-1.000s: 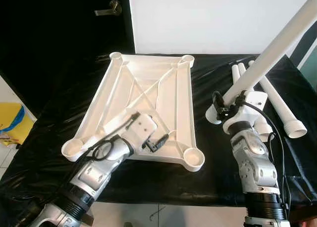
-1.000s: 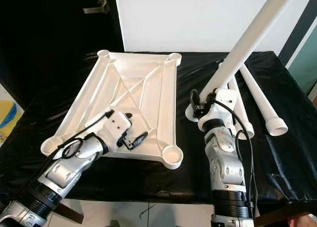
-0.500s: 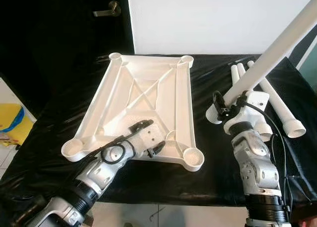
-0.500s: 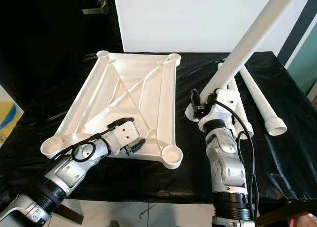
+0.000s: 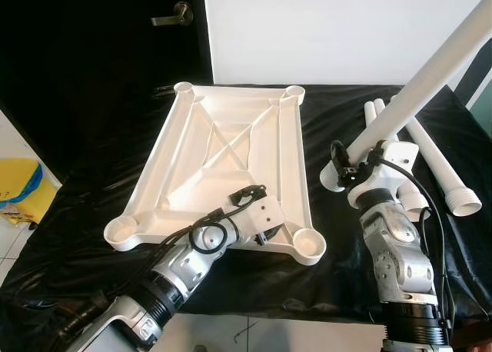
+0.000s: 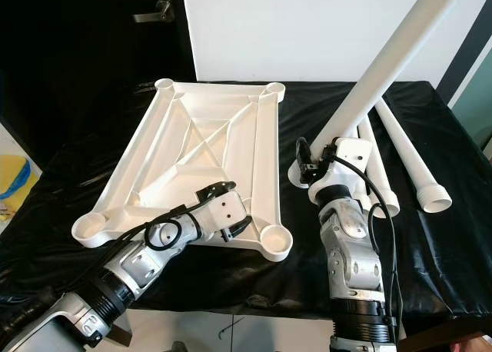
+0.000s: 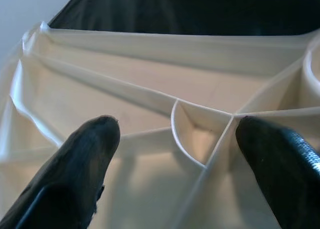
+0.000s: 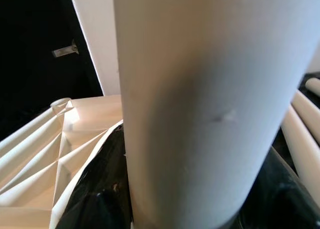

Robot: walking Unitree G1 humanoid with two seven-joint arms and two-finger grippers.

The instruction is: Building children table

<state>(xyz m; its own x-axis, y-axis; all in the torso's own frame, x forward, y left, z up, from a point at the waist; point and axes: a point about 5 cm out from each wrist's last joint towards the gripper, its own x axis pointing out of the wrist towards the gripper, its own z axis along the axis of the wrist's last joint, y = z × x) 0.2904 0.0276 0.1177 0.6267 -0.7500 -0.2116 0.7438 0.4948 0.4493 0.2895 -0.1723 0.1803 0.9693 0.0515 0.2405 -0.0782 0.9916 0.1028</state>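
The inverted tabletop [image 5: 231, 152] lies left of the cloth's centre. The left gripper [image 5: 257, 214], fingers spread, hovers at its six-o'clock rim; the right gripper [image 5: 355, 167] pinches a table leg [image 5: 430, 71] slanting toward one o'clock, which could swing and miss the corner socket [image 5: 310, 244].

The two head views look forward and down from above onto the upturned white tabletop [image 5: 231, 152], one set slightly beside the other, sharing nearly the whole scene. The left wrist view sits close over the tabletop's ribs; the right wrist view looks along a white leg tube [image 8: 200, 104].
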